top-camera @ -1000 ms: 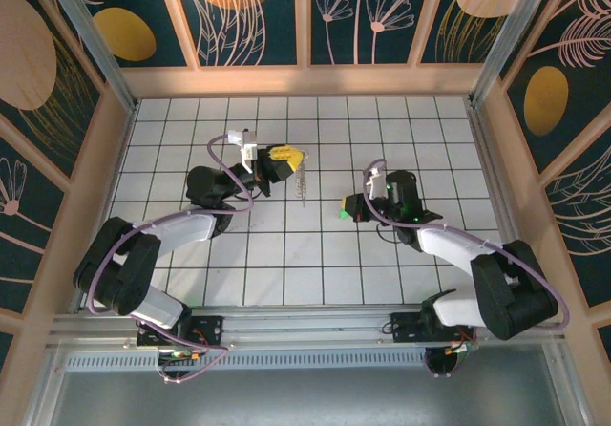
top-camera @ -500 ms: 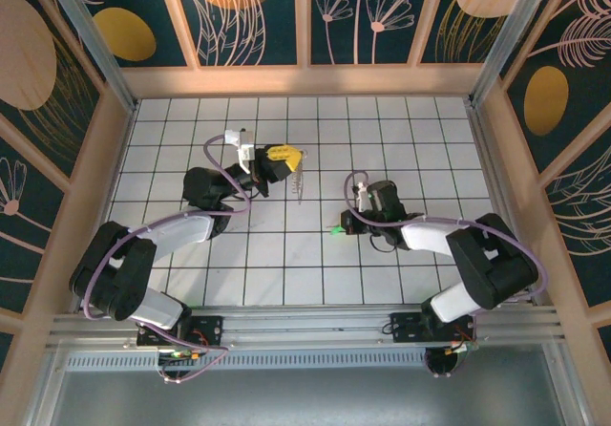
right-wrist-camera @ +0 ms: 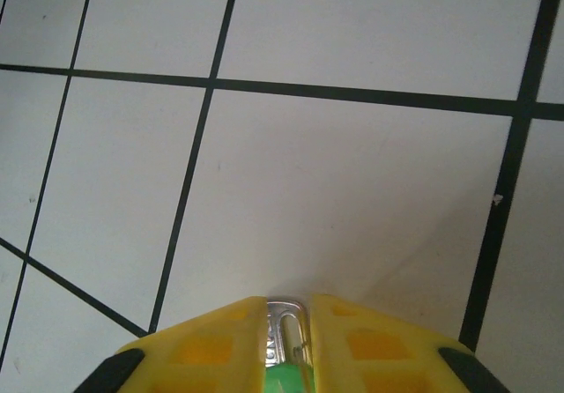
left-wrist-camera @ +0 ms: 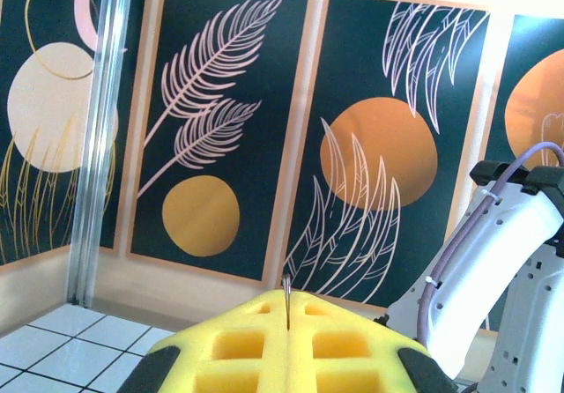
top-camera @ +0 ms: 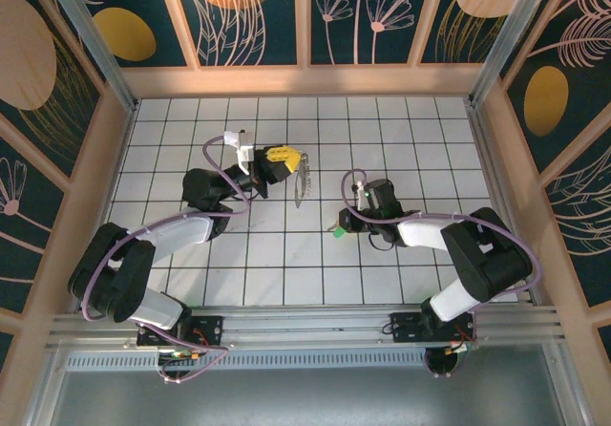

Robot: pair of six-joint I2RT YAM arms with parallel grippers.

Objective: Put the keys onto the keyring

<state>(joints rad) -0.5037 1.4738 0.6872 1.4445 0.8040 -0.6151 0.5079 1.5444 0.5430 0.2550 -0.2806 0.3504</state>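
Count: 1 keyring [top-camera: 302, 183], 1 key [right-wrist-camera: 286, 324], 2 arms | left gripper [top-camera: 286, 157]: fingers together, clamped on keyring, loop hanging from them | right gripper [top-camera: 344, 227]: low over table [top-camera: 286, 264], key between fingers, clamped or loose, cannot tell | room: keyring and key near but apart, mid-table, well off walls [top-camera: 305, 80]

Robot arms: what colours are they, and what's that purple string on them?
The left arm and right arm have white tubes joined by chunky black joints. A lilac cable loops along each one. The jaws are bright yellow blocks with square pockets.
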